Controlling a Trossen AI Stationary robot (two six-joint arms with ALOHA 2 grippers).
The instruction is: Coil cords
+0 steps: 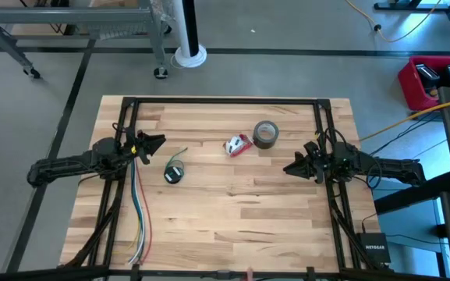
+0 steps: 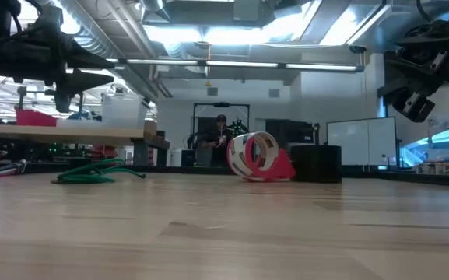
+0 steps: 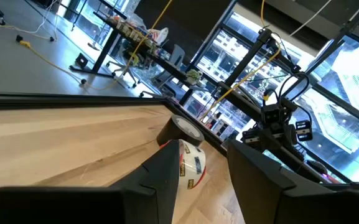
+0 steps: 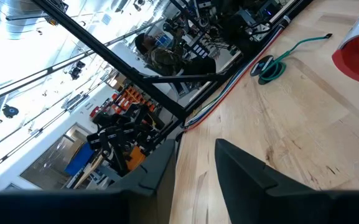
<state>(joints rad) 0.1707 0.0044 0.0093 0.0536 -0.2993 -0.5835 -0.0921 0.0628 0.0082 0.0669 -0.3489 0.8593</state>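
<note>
Coiled cord on table near left gripper, well apart from tape roll; right gripper opposite; both raised, jaws released, empty

Left arm: dark, slender jointed links, black all over, with a small yellow patch near the wrist.
Left gripper: two tapered black fingers, smooth and wedge-shaped, matte plastic look.
Right arm: same dark jointed build, with thin black cables looping along its links.
Right gripper: two black pointed fingers, flat-sided.
Wrist of the right arm, seen from the left wrist view: blocky black housing with a small white label.
</note>
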